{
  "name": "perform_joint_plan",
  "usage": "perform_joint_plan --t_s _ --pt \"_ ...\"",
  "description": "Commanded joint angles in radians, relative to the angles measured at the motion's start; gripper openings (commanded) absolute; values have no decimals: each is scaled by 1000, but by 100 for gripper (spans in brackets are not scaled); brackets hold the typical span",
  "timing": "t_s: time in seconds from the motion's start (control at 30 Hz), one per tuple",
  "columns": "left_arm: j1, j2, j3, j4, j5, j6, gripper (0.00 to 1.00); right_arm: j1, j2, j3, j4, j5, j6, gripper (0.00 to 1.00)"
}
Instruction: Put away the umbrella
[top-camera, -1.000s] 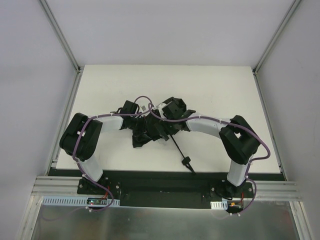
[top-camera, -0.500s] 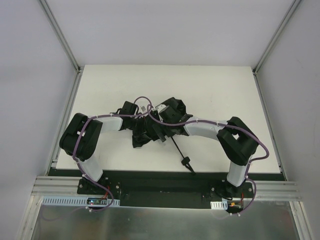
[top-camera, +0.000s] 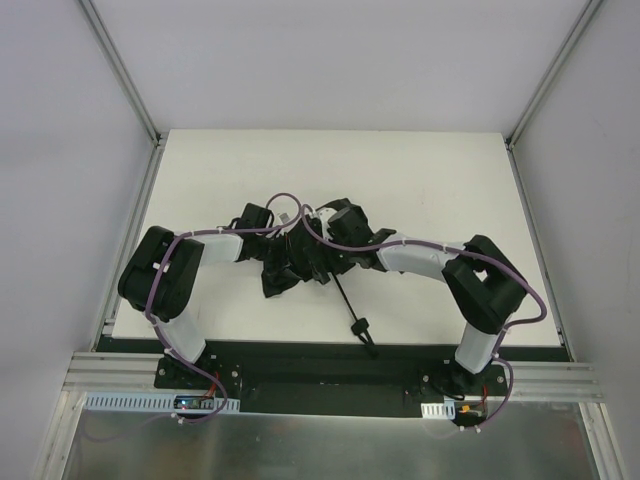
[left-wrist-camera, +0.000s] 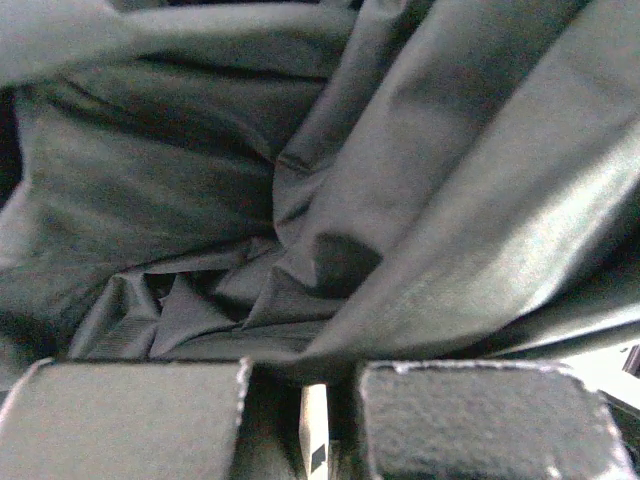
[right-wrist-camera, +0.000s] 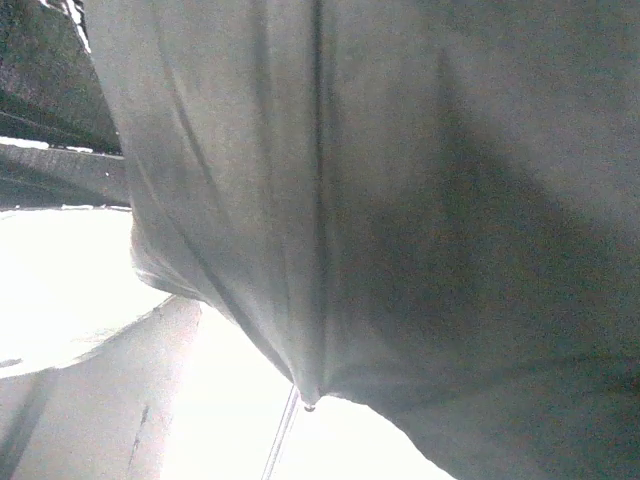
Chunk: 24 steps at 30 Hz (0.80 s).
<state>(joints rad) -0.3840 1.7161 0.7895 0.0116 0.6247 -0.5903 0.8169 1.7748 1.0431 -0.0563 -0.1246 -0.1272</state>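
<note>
Black matte fabric, creased & crumpled: 1 umbrella (top-camera: 283, 278) lay mid-table on the white table (top-camera: 430, 180), where the 2 arms met. Its 1 thin straight shaft (top-camera: 345, 300) ran from the bundle toward the near edge, slightly right, ending in 1 small knob handle (top-camera: 360, 327). L gripper (left-wrist-camera: 300, 385) was pinched on the fabric, 2 rough pads (left-wrist-camera: 140, 420) w/ a pale strip between. R gripper (top-camera: 318, 258): fabric filled its cam, jaws were open

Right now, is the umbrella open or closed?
Closed but messy: the umbrella fabric lies bunched on the table, its thin shaft sticking out.
</note>
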Motion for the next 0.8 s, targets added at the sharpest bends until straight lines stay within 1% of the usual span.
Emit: perform_joint_plan --t_s 0.0,0.13,0.2,0.23,0.3,0.37,0.4,0.43,0.5,0.57,0.6,0.63,0.67,0.7,0.73,0.77 --pt "5 -44 -7 14 26 6 0 60 40 61 -100 47 -11 100" --pt "5 -42 -19 19 23 4 0 106 78 83 -115 257 -54 99" --pt "5 -46 -27 24 21 1 0 119 112 109 -152 337 -55 100" --pt "5 -46 -33 27 21 1 0 128 121 113 -155 376 -54 99" --pt "7 -47 -45 31 18 3 0 139 136 113 -158 436 -43 93" --pt "11 -46 -55 34 20 6 0 140 140 107 -158 448 -28 75" --pt "13 -46 -61 34 17 9 0 140 135 104 -158 439 -23 62" --pt "14 -46 -64 34 18 14 0 140 123 98 -152 424 -17 51" --pt "22 -41 -72 34 18 20 0 140 81 81 -145 379 -14 33" --pt "28 -36 -73 34 18 23 0 140 42 69 -145 341 -3 21" --pt "30 -32 -70 34 20 24 0 139 23 71 -154 329 0 19" --pt "30 -29 -65 34 20 26 0 140 3 69 -161 316 7 22" --pt "30 -27 -61 34 20 26 0 137 -12 74 -165 297 9 33" --pt "30 -26 -55 34 21 24 0 139 -29 81 -180 292 12 49" --pt "30 -20 -49 34 21 26 0 137 -43 87 -192 284 20 62" --pt "30 -15 -42 34 26 26 0 134 -60 98 -207 269 17 70"
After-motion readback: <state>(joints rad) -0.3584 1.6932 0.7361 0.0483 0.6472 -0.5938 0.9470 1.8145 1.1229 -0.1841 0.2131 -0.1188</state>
